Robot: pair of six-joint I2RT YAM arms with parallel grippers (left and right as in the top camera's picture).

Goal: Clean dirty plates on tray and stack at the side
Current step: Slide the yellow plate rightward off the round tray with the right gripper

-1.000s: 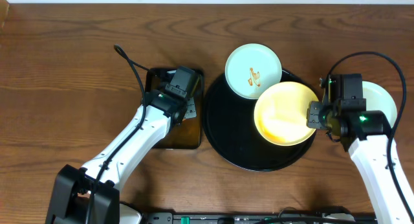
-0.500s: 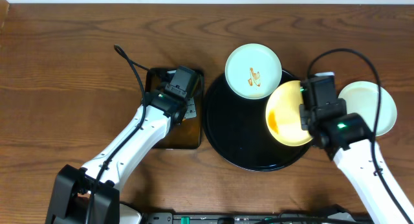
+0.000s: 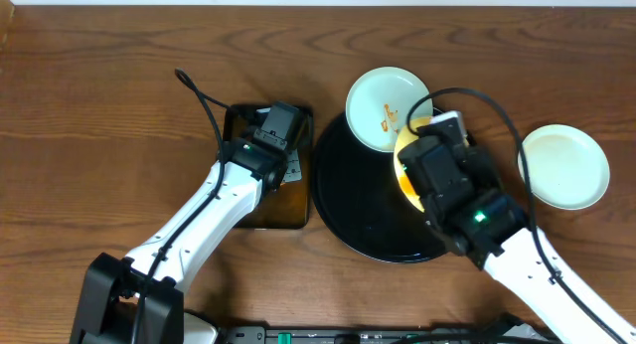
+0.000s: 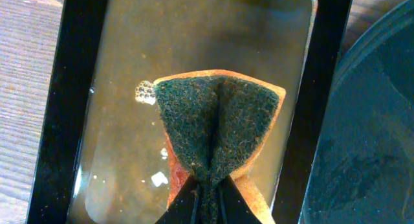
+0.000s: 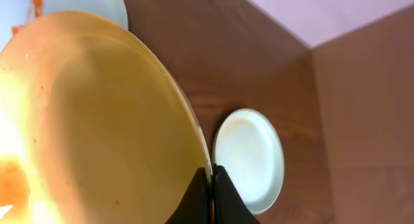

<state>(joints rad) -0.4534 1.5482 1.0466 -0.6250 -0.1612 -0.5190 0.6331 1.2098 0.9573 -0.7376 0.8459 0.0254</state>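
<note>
The right claw pinches the rim of the glossy cream-yellow round plate, holding it tilted, apparently just above the large round black tray. The left claw is clamped on the green scouring sponge in the dark rectangular pan. Lifting and tilting the plate looks to be the step in hand, and the sponge must next come across to the plate's smeared face.

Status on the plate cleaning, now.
Done: one pale plate lies on the wood beside the tray, looking clean. In hand: right gripper grips the smeared yellow plate by its rim; left gripper pinches the sponge in the pan. Left: the sauce-marked mint plate, then stacking.
</note>
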